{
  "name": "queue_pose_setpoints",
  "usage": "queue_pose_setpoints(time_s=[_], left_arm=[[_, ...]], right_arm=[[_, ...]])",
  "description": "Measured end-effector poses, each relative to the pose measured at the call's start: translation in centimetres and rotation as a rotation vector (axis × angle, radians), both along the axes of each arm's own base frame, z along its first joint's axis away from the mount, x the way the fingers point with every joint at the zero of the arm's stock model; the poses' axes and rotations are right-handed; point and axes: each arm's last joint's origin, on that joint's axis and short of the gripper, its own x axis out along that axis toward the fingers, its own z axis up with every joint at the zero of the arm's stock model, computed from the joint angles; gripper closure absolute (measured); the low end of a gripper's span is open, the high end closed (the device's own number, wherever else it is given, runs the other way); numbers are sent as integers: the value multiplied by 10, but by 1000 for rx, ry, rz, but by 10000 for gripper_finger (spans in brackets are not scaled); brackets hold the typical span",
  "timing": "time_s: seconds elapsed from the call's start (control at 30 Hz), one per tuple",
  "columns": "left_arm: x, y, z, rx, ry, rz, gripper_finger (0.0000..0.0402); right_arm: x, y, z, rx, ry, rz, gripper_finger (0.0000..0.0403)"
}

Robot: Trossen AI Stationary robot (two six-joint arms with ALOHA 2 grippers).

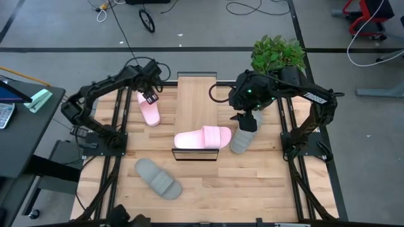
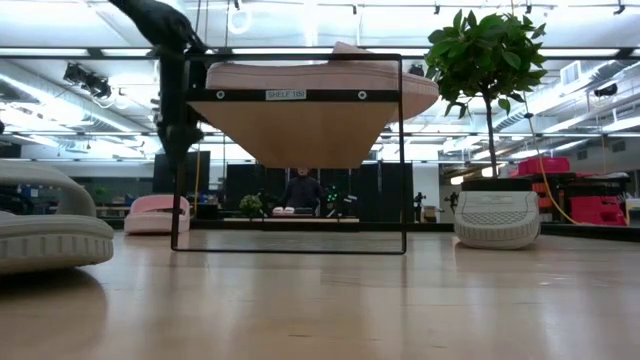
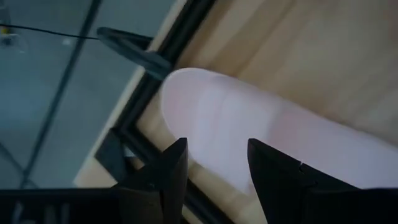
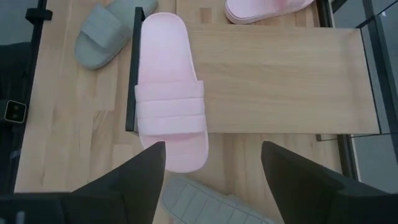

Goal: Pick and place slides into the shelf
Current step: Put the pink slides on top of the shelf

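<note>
The shelf (image 1: 197, 101) stands mid-table, its plank top (image 4: 286, 81) mostly bare. One pale pink slide (image 1: 202, 138) lies sole-down across the plank's near end (image 4: 169, 93), with its toe overhanging. The second pink slide (image 1: 149, 109) rests on the table left of the shelf. My left gripper (image 1: 150, 96) hovers open above its far end (image 3: 249, 130), fingers clear of it. One grey slide (image 1: 243, 137) lies right of the shelf, and my right gripper (image 4: 214, 155) hangs open above it. The other grey slide (image 1: 158, 178) lies near the table's near-left corner.
A potted plant (image 1: 278, 53) stands at the far right, behind my right arm. The table's black frame rails (image 1: 117, 126) run along its left and right sides. Bare tabletop (image 1: 252, 183) lies toward the near edge. A dark side table (image 1: 25, 120) stands off to the left.
</note>
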Motion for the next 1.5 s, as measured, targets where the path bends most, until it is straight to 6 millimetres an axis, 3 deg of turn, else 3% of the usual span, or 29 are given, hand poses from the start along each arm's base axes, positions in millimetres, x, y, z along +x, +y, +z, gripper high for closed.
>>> queue_pose_setpoints(time_s=[0.1, 0.33, 0.63, 0.83, 1.27, 1.5], left_arm=[[-6, 3, -8, -37, -3, -16, 230], [-29, 23, -6, -108, -137, 61, 230], [-51, 35, -6, -158, -186, 98, 230], [-48, 34, -13, -236, -207, 32, 213], [-36, 49, -71, -459, -120, 76, 138], [-27, 49, -80, -469, -99, 45, 143]], right_arm=[[0, 0, 0, 0, 0, 0, 133], [0, 0, 0, 0, -3, 0, 133], [0, 0, 0, -4, -2, 5, 133], [0, 0, 0, -4, -2, 6, 133], [0, 0, 0, -4, -2, 6, 133], [0, 0, 0, -4, -2, 6, 133]])
